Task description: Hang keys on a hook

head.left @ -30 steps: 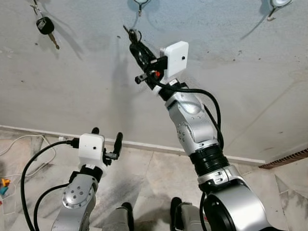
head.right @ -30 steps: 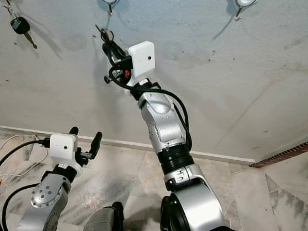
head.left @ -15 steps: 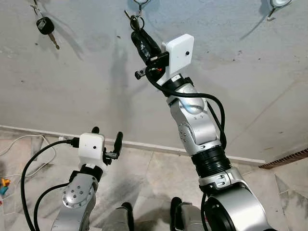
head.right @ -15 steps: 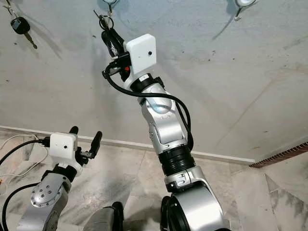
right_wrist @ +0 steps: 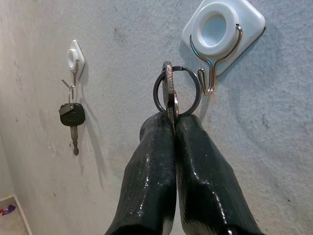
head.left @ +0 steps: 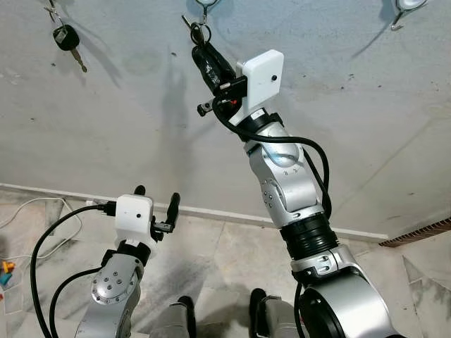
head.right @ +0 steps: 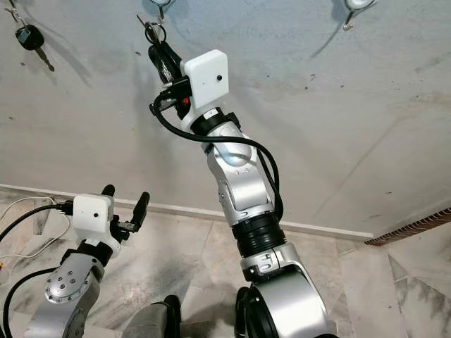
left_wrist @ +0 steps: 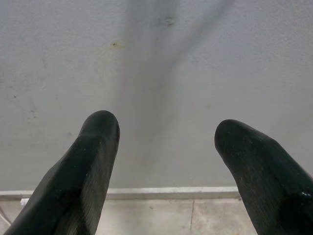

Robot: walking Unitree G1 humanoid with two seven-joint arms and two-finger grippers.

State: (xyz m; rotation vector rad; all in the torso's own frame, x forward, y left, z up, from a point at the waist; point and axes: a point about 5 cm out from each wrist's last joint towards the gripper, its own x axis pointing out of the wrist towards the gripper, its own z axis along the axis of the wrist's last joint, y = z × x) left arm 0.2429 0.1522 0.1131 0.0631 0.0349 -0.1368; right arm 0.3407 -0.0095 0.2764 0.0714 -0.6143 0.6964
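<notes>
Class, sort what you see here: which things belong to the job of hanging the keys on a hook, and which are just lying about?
Belongs to the job:
right gripper, shut on the keys
keys on their ring
middle hook, beside the ring

Just about:
left gripper, open, held low
black car key on the left-hand hook
third hook
white cable on the floor

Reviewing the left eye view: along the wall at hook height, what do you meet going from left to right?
Black car key hanging on a hook → key ring held in the right gripper, just below the middle hook → third hook near the right edge.
</notes>
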